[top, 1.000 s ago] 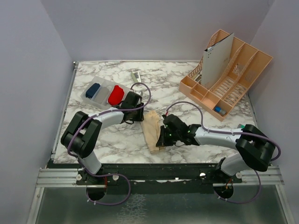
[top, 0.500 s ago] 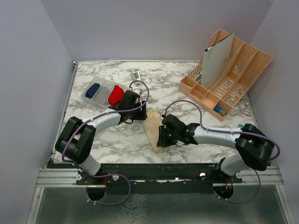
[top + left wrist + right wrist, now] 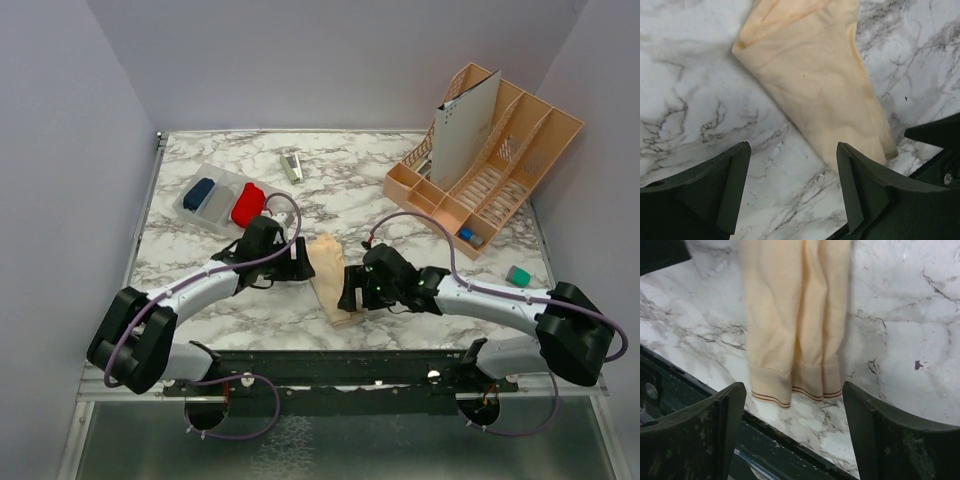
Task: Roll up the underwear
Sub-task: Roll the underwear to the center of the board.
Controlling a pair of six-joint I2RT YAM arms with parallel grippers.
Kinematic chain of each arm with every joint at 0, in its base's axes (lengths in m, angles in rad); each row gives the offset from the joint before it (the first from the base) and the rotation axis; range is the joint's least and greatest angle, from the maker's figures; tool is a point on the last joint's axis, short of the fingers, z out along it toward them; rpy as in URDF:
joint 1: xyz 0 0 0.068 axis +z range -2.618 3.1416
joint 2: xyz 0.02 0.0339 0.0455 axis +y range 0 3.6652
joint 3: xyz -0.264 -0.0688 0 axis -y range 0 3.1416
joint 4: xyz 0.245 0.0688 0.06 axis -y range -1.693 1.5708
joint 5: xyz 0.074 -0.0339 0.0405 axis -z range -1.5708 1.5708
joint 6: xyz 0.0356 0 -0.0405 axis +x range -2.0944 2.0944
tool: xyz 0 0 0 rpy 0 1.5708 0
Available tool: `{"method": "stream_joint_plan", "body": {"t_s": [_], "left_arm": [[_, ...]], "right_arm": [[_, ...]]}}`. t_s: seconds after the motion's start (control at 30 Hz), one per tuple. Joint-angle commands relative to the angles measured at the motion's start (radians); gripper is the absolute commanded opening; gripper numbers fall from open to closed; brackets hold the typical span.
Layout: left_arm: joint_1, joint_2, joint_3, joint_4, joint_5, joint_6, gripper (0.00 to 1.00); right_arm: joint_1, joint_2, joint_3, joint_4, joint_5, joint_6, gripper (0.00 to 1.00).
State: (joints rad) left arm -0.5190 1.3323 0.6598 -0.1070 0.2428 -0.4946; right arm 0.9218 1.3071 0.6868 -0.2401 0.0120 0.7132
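Peach underwear (image 3: pixel 328 280) lies flat on the bench (image 3: pixel 420 250), mid-width, folded into a long strip with its waistband end right at the near edge. Left fingers (image 3: pixel 715 190) are spread wide, holding nothing, over the strip's side. Right fingers (image 3: pixel 880 440) are also wide and empty, straddling the waistband end. Red bundle (image 3: pixel 247 203) sits toward the far-left corner. I read this as fold done, roll not yet started. Next I need a pinch on one end, then to turn it over along the strip, keeping the layers stacked.
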Motion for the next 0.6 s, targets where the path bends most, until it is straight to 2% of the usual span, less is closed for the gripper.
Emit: {"method": "stream_joint_plan", "body": {"t_s": [0.0, 0.1, 0.33, 0.43, 0.57], "left_arm": [[0.002, -0.053, -0.071, 0.05, 0.144, -0.063, 0.76], [-0.006, -0.058, -0.112, 0.08, 0.203, -0.089, 0.76], [-0.047, -0.075, -0.156, 0.086, 0.2, -0.124, 0.76], [-0.05, -0.08, -0.167, 0.086, 0.194, -0.13, 0.76], [-0.057, -0.09, -0.176, 0.086, 0.196, -0.14, 0.75]], "right_arm": [[-0.029, 0.04, -0.049, 0.062, -0.083, -0.002, 0.82], [-0.061, 0.064, -0.069, 0.113, -0.141, -0.014, 0.83], [-0.107, 0.118, -0.104, 0.186, -0.28, -0.032, 0.76], [-0.108, 0.141, -0.111, 0.188, -0.283, -0.035, 0.71], [-0.108, 0.174, -0.117, 0.184, -0.269, -0.041, 0.57]]}}
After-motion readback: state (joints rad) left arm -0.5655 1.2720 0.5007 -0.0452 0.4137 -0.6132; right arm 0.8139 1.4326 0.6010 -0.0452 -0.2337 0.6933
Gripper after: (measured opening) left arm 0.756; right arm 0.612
